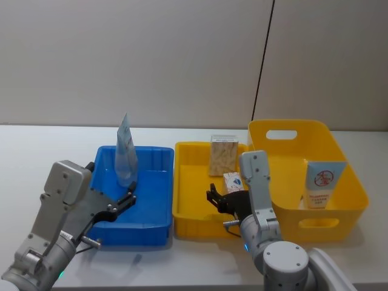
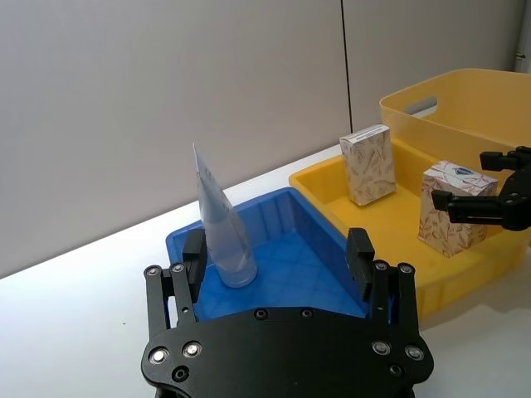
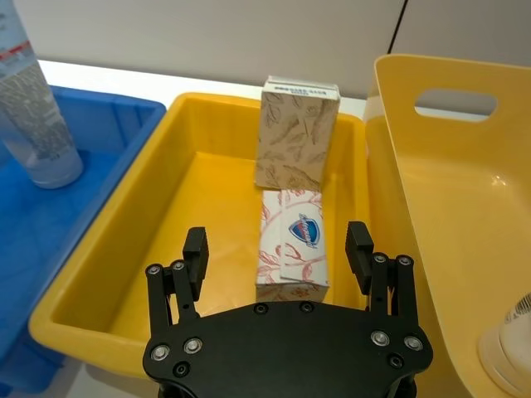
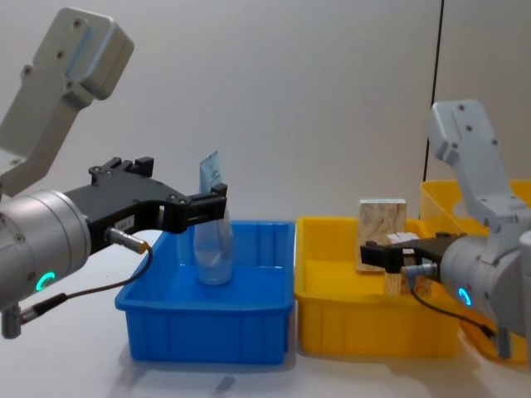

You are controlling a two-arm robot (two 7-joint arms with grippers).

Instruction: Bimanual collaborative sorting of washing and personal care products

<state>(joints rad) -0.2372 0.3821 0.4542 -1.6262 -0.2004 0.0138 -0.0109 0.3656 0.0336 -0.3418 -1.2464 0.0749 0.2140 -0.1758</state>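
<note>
The left hand is held with fingers apart before a light-blue squeeze tube stood on its cap in the blue plastic bin, apparently just sorted there. In the shallow yellow tray, two speckled cardboard boxes are kept upright; the right hand is spread open beside the nearer one. A larger red-logo tube is leaned inside the deep yellow basket.

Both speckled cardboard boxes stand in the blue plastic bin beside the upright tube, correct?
No. The two speckled cardboard boxes stand in the shallow yellow plastic bin, as the right wrist view shows. The upright light-blue squeeze tube stands alone in the blue plastic bin.
</note>
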